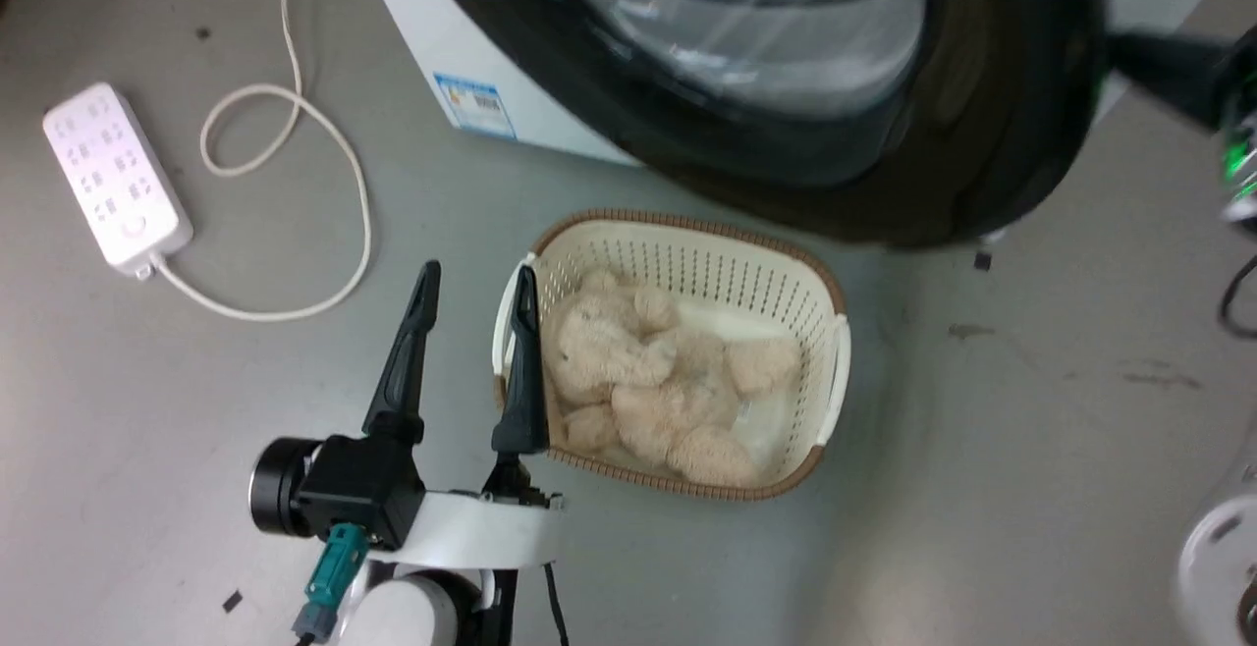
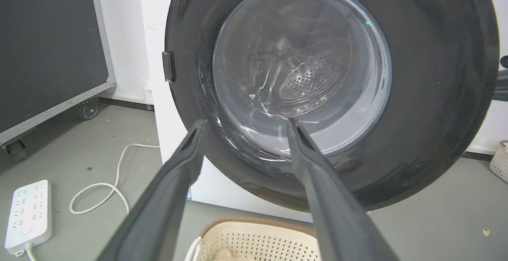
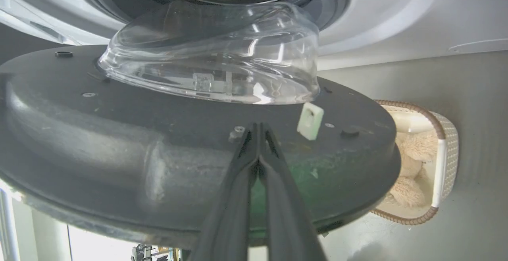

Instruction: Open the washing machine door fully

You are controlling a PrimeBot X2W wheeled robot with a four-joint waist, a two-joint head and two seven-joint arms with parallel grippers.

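Head view: the washing machine door (image 1: 982, 135) is hanging partly swung out above the basket (image 1: 687, 224) on the floor, and the left gripper (image 1: 478, 273) is hovering beside that basket, fingers spread wide, gripping nothing

Left wrist view: the door's glossy black face is filling the space ahead of those empty fingers

Right wrist view: the right gripper (image 3: 258, 128) is holding its fingers pressed together, tips seemingly touching the door's inner side near the white latch (image 3: 310, 121). Pushing with bare tips is risking a slip off the smooth panel, leaving the door half open
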